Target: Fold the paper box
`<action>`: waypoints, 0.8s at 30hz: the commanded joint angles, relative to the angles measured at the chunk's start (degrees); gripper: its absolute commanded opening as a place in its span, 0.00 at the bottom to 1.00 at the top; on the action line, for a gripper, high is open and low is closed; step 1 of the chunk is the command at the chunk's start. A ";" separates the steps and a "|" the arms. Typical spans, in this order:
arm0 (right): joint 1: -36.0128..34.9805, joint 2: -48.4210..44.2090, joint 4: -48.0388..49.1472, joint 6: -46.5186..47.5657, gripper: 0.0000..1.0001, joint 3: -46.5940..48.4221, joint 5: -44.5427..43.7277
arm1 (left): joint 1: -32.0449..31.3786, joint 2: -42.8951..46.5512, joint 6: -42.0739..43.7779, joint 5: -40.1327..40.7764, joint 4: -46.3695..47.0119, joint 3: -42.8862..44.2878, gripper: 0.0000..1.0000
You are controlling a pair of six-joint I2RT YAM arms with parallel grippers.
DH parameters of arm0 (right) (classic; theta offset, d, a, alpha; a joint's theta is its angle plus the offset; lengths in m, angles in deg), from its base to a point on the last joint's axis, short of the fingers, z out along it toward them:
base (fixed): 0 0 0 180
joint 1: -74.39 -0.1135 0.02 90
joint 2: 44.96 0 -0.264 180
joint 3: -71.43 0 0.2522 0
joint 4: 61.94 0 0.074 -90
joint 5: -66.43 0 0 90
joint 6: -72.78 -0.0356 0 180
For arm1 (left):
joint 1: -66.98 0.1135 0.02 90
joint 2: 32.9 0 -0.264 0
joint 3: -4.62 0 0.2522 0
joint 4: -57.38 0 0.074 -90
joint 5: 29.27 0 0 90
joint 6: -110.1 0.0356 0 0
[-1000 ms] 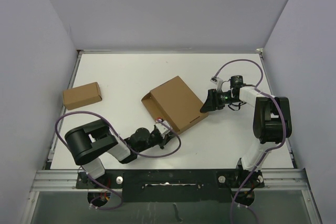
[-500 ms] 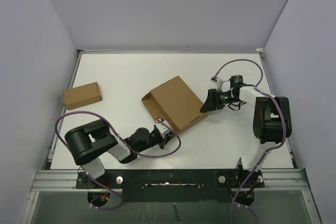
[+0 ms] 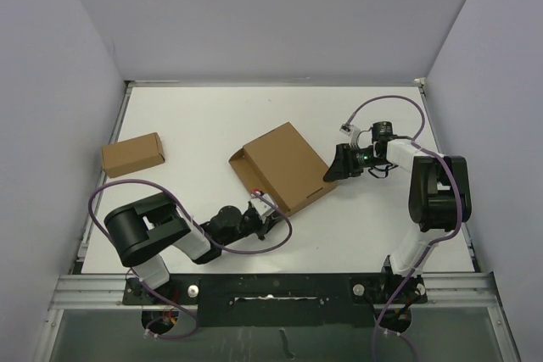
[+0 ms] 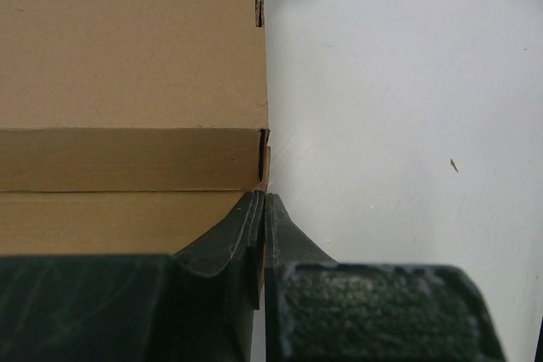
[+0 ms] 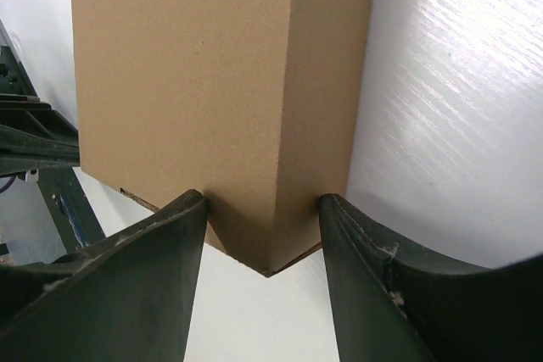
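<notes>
The paper box (image 3: 284, 167) is a large brown cardboard mailer lying flat mid-table, with a raised wall along its left side. My left gripper (image 3: 265, 208) sits at its near corner. In the left wrist view that gripper (image 4: 265, 197) is shut on a thin cardboard edge of the paper box (image 4: 127, 57), and a slit shows at the top. My right gripper (image 3: 333, 171) is at the box's right corner. In the right wrist view it (image 5: 263, 201) straddles that corner of the paper box (image 5: 195, 74), with both fingers pressed against its two faces.
A much smaller brown cardboard box (image 3: 132, 154) lies at the table's left edge. Grey walls close in the table on the left, back and right. Purple cables loop beside both arms.
</notes>
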 commanded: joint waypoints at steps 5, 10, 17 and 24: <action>-0.38 1.69 1.02 2.67 0.53 1.06 -7.29 | 0.61 -0.43 -0.93 -0.26 1.96 -0.15 0.00; -0.39 1.76 0.94 2.68 0.53 1.06 -7.57 | 0.61 -0.83 -0.85 -0.29 3.44 -0.67 0.00; -0.38 1.77 0.93 2.67 0.53 1.06 -7.69 | 0.61 -2.10 -0.77 -0.51 6.01 -1.33 0.00; -0.46 1.78 0.92 2.67 0.53 1.10 -7.69 | 0.61 -1.63 -0.78 -0.76 4.87 -0.78 0.00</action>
